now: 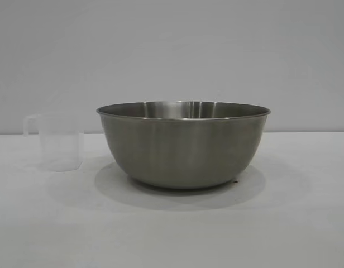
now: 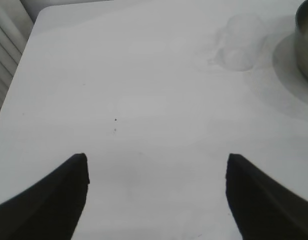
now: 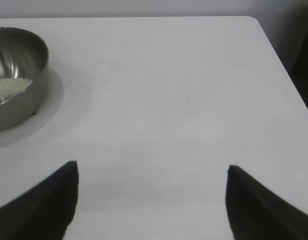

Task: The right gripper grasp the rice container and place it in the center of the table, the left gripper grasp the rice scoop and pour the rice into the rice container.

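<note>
The rice container (image 1: 183, 145), a large steel bowl, stands upright in the middle of the white table (image 1: 172, 229). Off-white rice (image 3: 9, 89) lies in the rice container (image 3: 16, 75). The rice scoop (image 1: 56, 142), a translucent cup with a loop handle, stands upright to the bowl's left, apart from it, and looks empty. My left gripper (image 2: 156, 167) hangs open over bare table, well short of the rice scoop (image 2: 241, 45), with the bowl's edge (image 2: 306, 40) beyond it. My right gripper (image 3: 153, 175) is open over bare table, off to the bowl's side. Neither gripper shows in the exterior view.
A pale wall rises behind the table. The table's far edges and rounded corners (image 2: 44, 12) (image 3: 251, 21) show in the wrist views, with slatted panels (image 2: 4, 45) beyond one edge. Bare tabletop surrounds both grippers.
</note>
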